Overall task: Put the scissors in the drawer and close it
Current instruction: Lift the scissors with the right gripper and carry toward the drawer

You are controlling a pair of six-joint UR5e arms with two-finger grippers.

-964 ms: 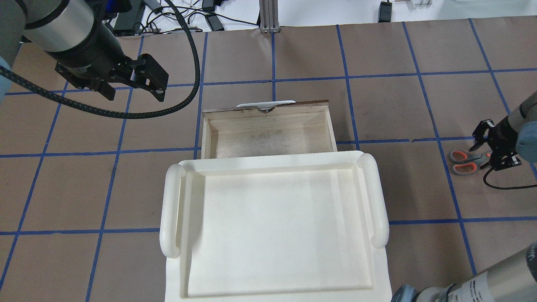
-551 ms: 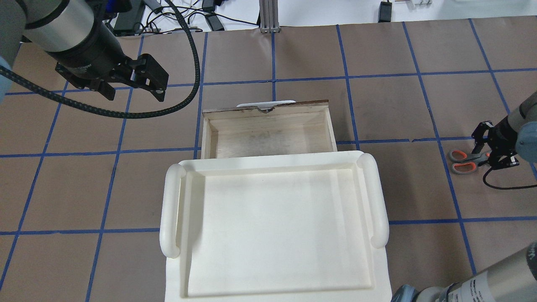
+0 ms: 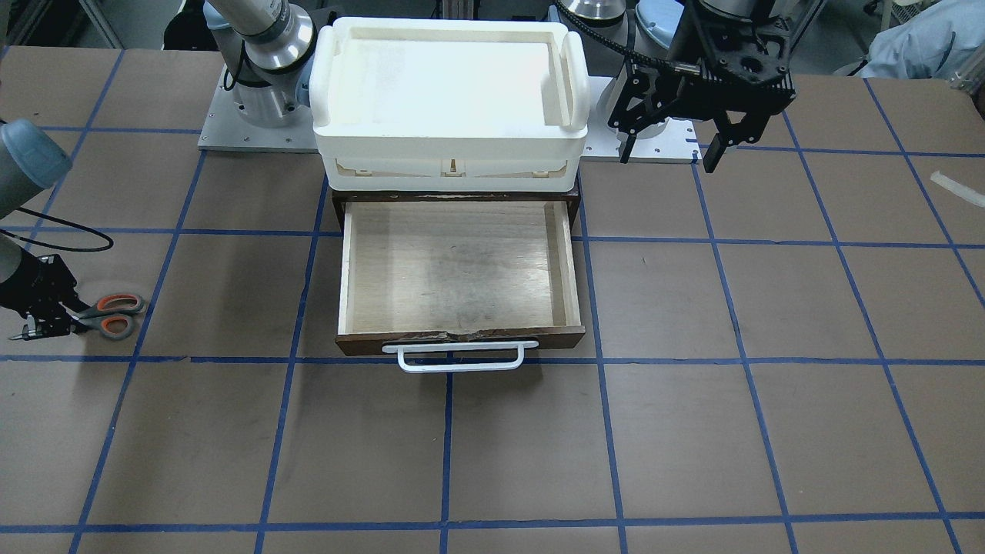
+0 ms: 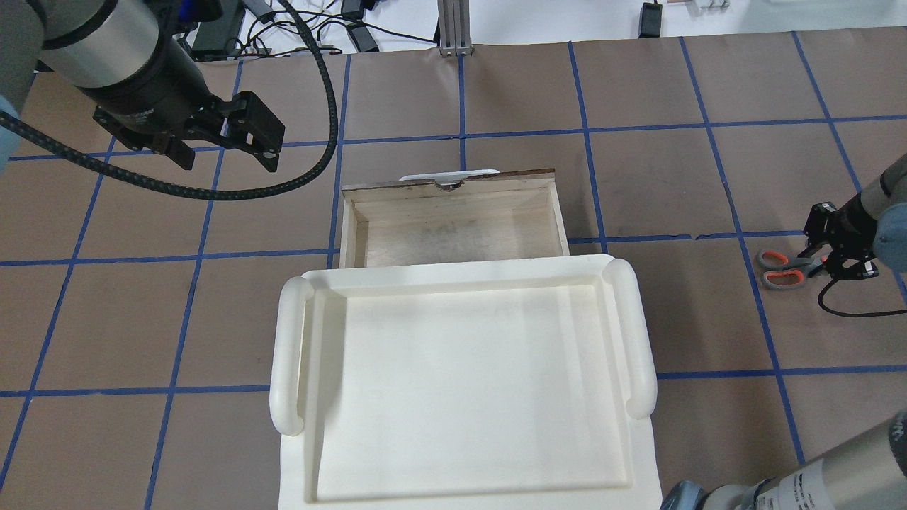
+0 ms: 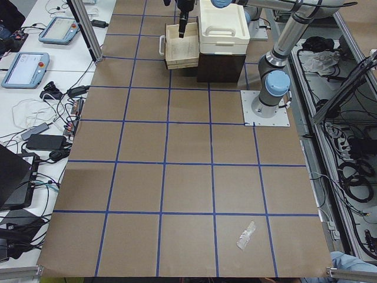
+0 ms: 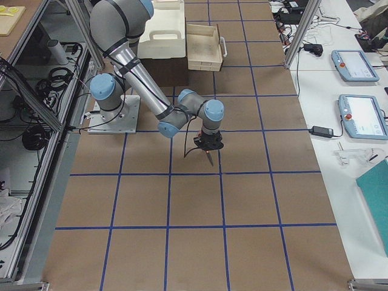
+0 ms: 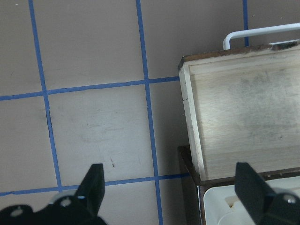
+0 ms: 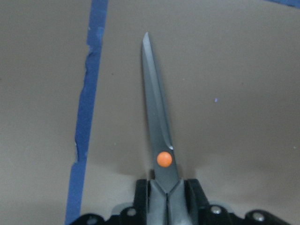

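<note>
Out at the far right of the table, my right gripper (image 8: 167,188) is clamped on the scissors (image 4: 776,261), fingers pinching the shanks just behind the orange pivot. Can't honestly tell if they're off the table or lying on it.

Going by the overhead view, the long axis runs 9-to-3. The orange loops stick out toward 9, and the blades point toward 3, mostly hidden under my wrist. The drawer (image 4: 348,230) is pulled open, well apart from me at roughly 9 o'clock. It pokes out from under the white bin (image 4: 453,397), with its handle (image 3: 459,355) on the far side.

So the carry is basically a straight run toward 9, loops leading. I reckon no real twist is needed, since the drawer's long side runs 9-to-3 as well.

My left gripper (image 4: 225,147) hangs with jaws wide apart around 10 o'clock of the drawer, holding nothing. It's closer to the handle, so closing probably falls to it.
</note>
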